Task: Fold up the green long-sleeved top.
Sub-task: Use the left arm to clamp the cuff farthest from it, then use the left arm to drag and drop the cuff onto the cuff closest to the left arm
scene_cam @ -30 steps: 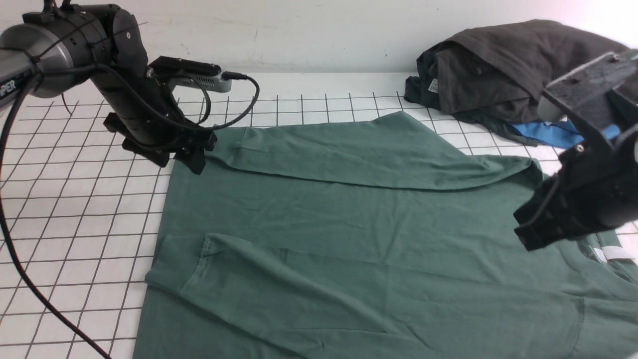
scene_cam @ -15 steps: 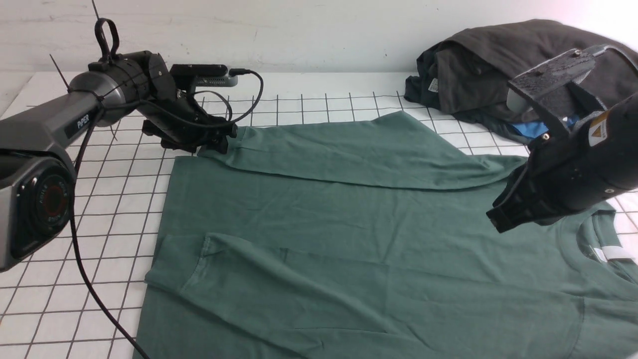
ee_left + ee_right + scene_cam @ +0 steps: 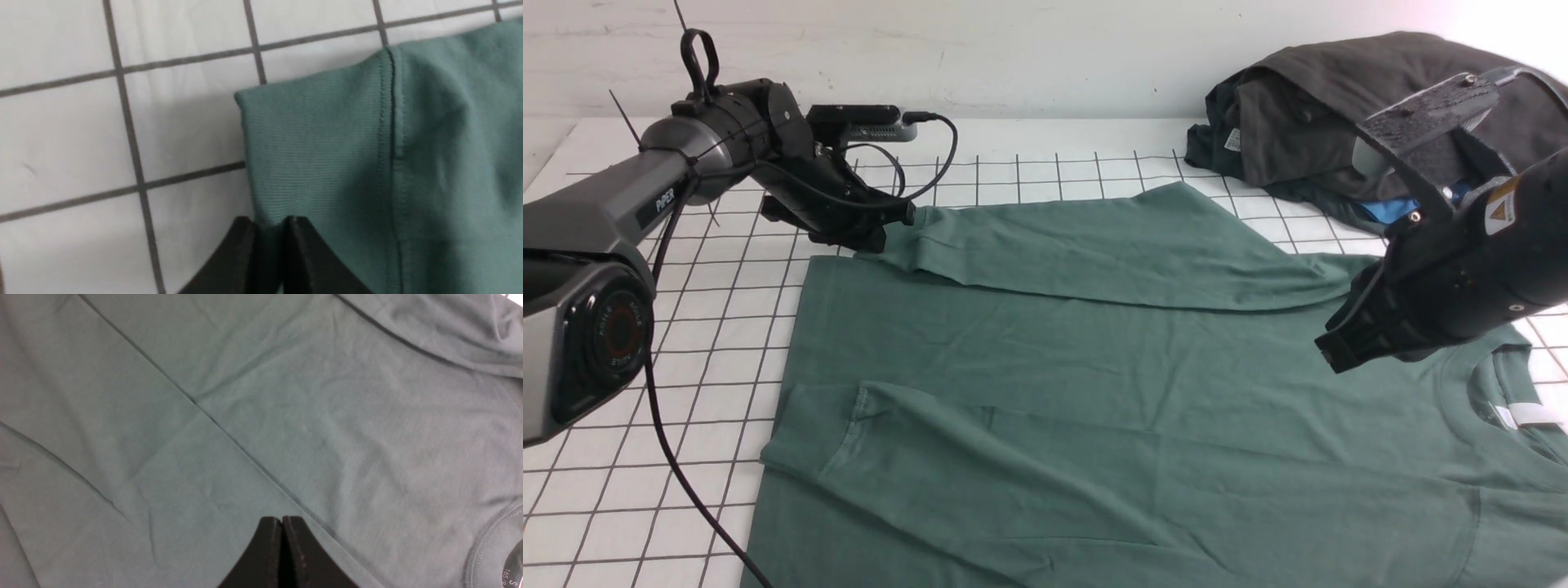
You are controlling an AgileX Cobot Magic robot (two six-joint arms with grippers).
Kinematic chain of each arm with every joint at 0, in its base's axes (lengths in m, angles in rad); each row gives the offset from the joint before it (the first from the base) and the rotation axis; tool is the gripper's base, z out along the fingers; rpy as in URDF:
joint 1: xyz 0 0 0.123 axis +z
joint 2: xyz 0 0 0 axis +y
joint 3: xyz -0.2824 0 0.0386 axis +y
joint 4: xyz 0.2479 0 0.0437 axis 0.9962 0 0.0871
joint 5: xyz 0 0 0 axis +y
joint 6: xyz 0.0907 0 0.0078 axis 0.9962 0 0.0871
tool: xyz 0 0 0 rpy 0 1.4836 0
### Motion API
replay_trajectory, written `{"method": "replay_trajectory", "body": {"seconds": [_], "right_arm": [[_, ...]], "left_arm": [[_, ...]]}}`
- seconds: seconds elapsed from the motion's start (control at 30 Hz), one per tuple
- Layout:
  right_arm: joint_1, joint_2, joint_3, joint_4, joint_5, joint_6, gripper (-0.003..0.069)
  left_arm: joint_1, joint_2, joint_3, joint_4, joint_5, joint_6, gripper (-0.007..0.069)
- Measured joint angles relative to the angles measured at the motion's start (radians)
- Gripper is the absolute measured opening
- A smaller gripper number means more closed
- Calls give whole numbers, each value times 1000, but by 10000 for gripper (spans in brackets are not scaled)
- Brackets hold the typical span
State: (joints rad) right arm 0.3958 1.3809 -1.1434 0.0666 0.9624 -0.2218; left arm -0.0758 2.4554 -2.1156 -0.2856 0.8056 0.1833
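Front view shows the green long-sleeved top [image 3: 1094, 384] spread flat across the centre and lower right of the frame. Its neck label [image 3: 1531, 415] is at the right edge, and both sleeves are laid across the body. The far sleeve's cuff [image 3: 318, 143] ends at upper left, on the gridded table [image 3: 727, 327]. The left gripper [image 3: 882, 233] is closing on the cuff's corner, probably to straighten that sleeve. The right gripper [image 3: 1331, 355] hangs over the shoulder at right, jaws pressed together on nothing. A dark clothes heap [image 3: 1339, 106] and a blue garment [image 3: 1401, 214] sit at upper right.
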Motion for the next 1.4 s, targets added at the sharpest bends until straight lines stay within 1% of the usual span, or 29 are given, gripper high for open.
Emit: {"method": "replay_trajectory", "body": {"seconds": [0.07, 0.13, 0.2, 0.23, 0.33, 0.47, 0.57, 0.6, 0.63, 0.73, 0.77, 0.83, 0.9, 0.93, 0.97, 1.03, 1.07, 1.1, 1.2, 1.3, 1.4], "right_arm": [[0, 0, 0, 0, 0, 0, -15], [0, 0, 0, 0, 0, 0, -15], [0, 0, 0, -1, 0, 0, -15], [0, 0, 0, -6, 0, 0, -15], [0, 0, 0, -10, 0, 0, -15], [0, 0, 0, -10, 0, 0, -15], [0, -5, 0, -10, 13, 0, -15], [0, -16, 0, -10, 41, 1, -15], [0, -18, 0, -10, 45, 1, -15], [0, -80, 0, -10, 92, 3, -15], [0, -115, 0, -8, 101, 4, -15], [0, -139, 0, -7, 108, 7, -15], [0, -189, -2, -7, 143, 27, -15], [0, -192, -2, -7, 146, 27, -15], [0, -208, -5, -7, 174, 39, -15], [0, -216, -4, -7, 218, 49, -15], [0, -216, -4, -7, 225, 49, -15], [0, -216, -4, -4, 246, 51, -15], [0, -216, -4, 21, 275, 53, -15], [7, -216, -4, 34, 285, 53, -15], [51, -216, -4, 34, 287, 53, -15]], "left_arm": [[0, -14, -6, -20, 36, 34, 15], [0, -38, -9, -33, 68, 61, 4], [0, -68, -9, -45, 111, 83, 2], [-1, -110, -10, -58, 155, 112, 2], [-1, -191, -14, -78, 263, 150, 2], [-1, -304, -15, -97, 406, 165, 2], [-1, -353, -6, -94, 423, 159, 2], [-1, -403, 41, -88, 423, 140, 2], [-1, -403, 41, -88, 423, 140, 2], [-1, -535, 228, -77, 423, 128, 2], [-1, -610, 353, -77, 423, 128, 2], [-1, -659, 438, -79, 417, 128, 2], [-1, -778, 648, -95, 358, 133, 2], [-1, -787, 665, -96, 351, 133, 2], [-1, -860, 797, -106, 295, 142, 2], [-1, -943, 956, -119, 226, 156, 2], [-1, -950, 969, -119, 213, 157, 2], [-1, -988, 1053, -125, 175, 160, 2], [-1, -1033, 1188, -127, 126, 166, 2], [-1, -1035, 1255, -131, 105, 168, 2], [-1, -1020, 1312, -133, 80, 205, 2]]}}
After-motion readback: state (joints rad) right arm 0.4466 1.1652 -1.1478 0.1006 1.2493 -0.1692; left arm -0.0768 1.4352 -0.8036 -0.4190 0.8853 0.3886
